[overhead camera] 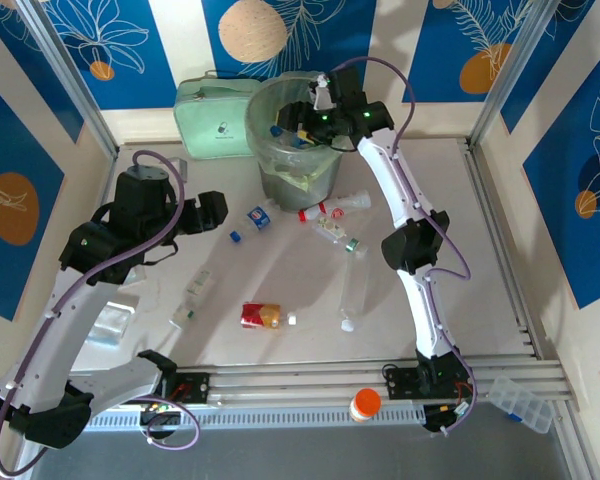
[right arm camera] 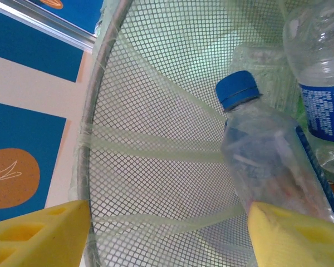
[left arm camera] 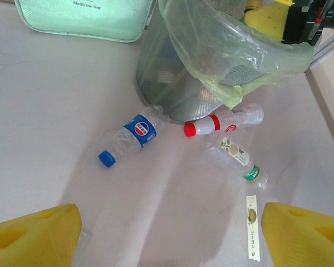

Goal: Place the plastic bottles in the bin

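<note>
While the right gripper (right arm camera: 167, 228) hangs spread wide over the round grey-green mesh bin (right arm camera: 156, 139), blue-capped clear plastic bottle (right arm camera: 267, 161) inside, left gripper (left arm camera: 172, 233) gapes empty above bare white tabletop (left arm camera: 44, 111).

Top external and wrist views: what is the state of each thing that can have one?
bin: upright, lined, bottles inside.
right gripper: open, at the bin's mouth.
left gripper: open, empty.
blue-capped bottle: inside the bin, capped.
blue-label bottle: on its side, capped.
red-capped bottle: on its side, capped.
green-label bottle: on its side.
red-label bottle: on its side.
orange-capped jar: upright, capped.
</note>
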### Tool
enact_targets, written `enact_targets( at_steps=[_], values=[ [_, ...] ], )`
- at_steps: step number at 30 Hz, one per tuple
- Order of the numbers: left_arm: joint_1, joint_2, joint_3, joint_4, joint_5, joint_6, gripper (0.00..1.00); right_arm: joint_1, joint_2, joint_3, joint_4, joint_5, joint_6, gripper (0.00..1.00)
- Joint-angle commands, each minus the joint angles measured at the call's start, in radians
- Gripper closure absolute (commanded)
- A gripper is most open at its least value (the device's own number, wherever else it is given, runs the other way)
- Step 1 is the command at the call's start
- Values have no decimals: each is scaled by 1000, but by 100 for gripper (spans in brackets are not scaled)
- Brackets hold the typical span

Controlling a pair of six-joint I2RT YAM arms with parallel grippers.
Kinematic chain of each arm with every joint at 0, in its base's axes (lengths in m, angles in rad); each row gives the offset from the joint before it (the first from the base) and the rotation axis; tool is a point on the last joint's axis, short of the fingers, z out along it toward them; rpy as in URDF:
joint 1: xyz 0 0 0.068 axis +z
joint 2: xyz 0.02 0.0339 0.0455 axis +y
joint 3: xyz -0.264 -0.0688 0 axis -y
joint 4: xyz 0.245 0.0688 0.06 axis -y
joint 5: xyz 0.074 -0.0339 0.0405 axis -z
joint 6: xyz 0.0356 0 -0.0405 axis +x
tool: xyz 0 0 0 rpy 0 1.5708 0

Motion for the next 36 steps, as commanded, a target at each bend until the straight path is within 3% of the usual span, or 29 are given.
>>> enact_targets(
  at_steps=[1,10,22,29,36],
  values=[
    [6,-6,-5,-14,-13,2,16,-8,-5,32,-24,-26,8,25],
    [7,-5,-1,-13,-11,9,16,-13,-88,59,-30,-3,-55,29],
    [7,17,39,-16,2,75,15,24,-324,-7,-104,75,-156,33],
    [7,68,29,-22,84,86,12,140,-622,-405,-95,193,-217,34],
    [48,128,-95,86,191,75,10,160,-980,-926,-13,175,-134,33]
  ],
)
